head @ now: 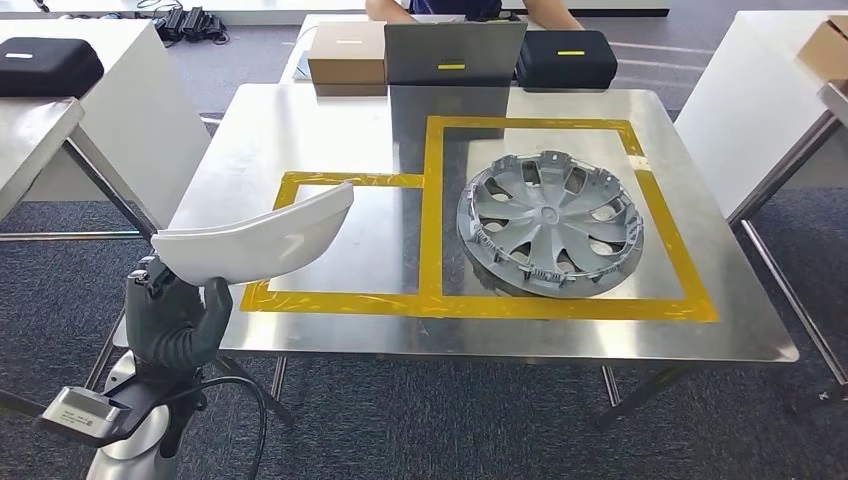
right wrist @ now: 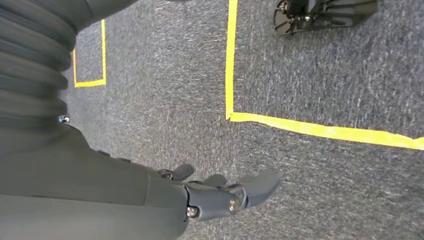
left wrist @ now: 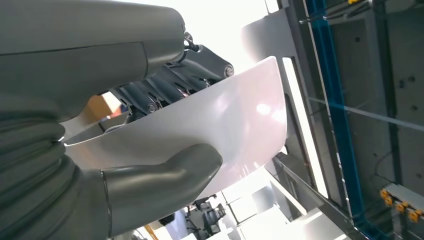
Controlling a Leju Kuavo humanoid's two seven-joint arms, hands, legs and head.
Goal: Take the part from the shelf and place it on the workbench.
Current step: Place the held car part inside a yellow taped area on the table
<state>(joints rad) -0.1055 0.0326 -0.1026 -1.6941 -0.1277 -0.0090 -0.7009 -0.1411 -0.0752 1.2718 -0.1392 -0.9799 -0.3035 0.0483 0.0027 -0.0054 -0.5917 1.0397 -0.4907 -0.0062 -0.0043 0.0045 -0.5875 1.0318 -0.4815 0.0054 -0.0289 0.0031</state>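
My left hand (head: pixel 172 318) grips a curved white plastic part (head: pixel 262 236) by its near end, just off the workbench's (head: pixel 300 120) front-left corner. The part reaches out over the smaller yellow-taped rectangle (head: pixel 300 182) on the steel top. In the left wrist view the thumb and dark fingers (left wrist: pixel 160 92) clamp the white part (left wrist: pixel 230 115) from both sides. My right hand (right wrist: pixel 225 192) hangs over grey carpet, fingers apart and holding nothing.
A grey wheel cover (head: pixel 550 222) lies inside the larger taped square. A brown box (head: pixel 346 52), a grey laptop (head: pixel 455 52) and a black case (head: pixel 565 57) stand at the far edge, with a person behind. Other tables flank both sides. Yellow floor tape (right wrist: pixel 320 129) crosses the carpet.
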